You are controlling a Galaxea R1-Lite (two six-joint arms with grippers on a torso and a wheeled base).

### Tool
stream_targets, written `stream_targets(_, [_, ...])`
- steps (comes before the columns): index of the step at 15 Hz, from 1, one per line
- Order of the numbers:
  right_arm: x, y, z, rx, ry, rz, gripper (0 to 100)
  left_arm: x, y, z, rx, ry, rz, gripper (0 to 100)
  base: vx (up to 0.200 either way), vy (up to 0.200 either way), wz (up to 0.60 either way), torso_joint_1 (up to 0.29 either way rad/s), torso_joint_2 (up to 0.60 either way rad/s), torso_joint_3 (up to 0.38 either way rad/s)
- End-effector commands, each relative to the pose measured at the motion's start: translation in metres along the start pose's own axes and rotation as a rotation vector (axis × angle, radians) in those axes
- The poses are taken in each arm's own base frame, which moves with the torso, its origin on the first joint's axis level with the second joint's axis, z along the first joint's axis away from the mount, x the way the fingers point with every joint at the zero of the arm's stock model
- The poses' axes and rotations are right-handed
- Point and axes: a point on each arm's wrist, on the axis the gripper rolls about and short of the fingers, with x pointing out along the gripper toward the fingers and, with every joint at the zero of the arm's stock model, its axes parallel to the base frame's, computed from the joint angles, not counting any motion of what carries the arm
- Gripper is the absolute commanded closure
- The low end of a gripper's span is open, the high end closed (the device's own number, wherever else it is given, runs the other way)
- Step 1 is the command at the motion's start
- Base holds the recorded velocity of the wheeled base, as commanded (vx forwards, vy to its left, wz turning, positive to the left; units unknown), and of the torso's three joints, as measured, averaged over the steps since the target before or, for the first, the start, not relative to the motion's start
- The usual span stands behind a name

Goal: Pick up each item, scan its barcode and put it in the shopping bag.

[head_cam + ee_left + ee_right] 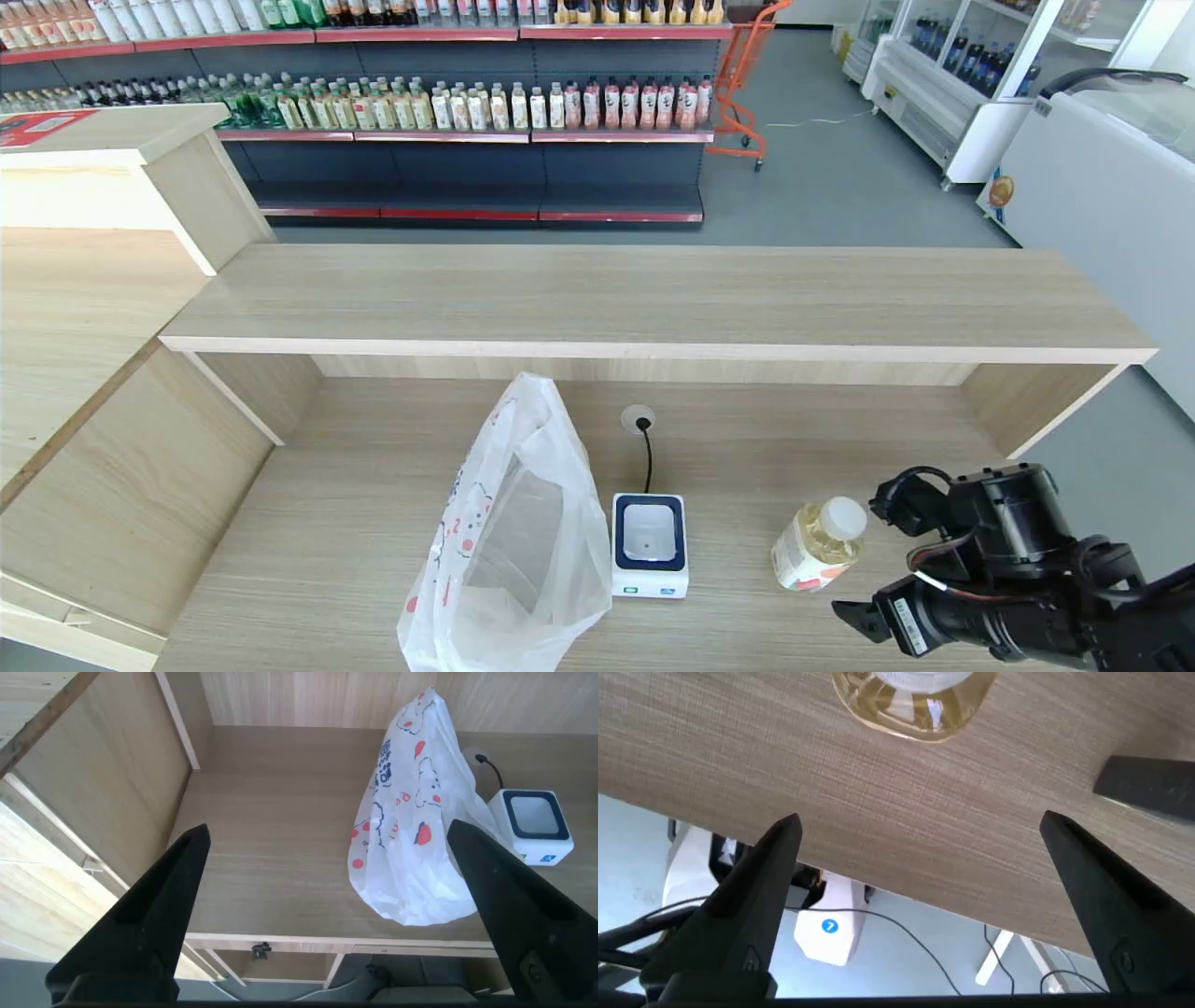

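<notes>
The wooden desk (327, 523) carries everything. A white plastic bag (509, 541) stands open at 9 o'clock from the scanner (650, 544), touching its side. The right claw (922, 826) hangs above the desk top, at 5 o'clock from the bottle (817, 546), fingers spread wide and empty. The left claw (327, 831) is also spread wide and grips nothing. The bottle, yellow liquid with a white cap, stands on the desk at 3 o'clock from the scanner.

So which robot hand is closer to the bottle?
Right. The right gripper is open close by the bottle, on its right; the left gripper is far off, past the scanner and shopping bag.
</notes>
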Motion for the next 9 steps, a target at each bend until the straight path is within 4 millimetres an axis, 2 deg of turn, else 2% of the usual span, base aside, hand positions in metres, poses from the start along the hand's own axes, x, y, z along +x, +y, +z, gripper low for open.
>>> stream_targets(1, [0.041,0.022,-0.014,0.002,0.049,-0.041,0,0.000,0.000,0.000,0.000,-0.001,0.000,0,0.000,0.000,0.00,0.000,0.00,0.000])
stream_targets(6, [0.066,0.044,-0.013,0.067,-0.055,-0.080,0,0.000,0.000,0.000,0.000,-0.001,0.000,0,0.000,0.000,0.00,0.000,0.00,0.000])
stream_targets(9, [0.081,0.048,-0.008,0.079,-0.143,-0.110,0,0.000,0.000,0.000,0.000,-0.001,0.000,0,0.000,0.000,0.00,0.000,0.00,0.000])
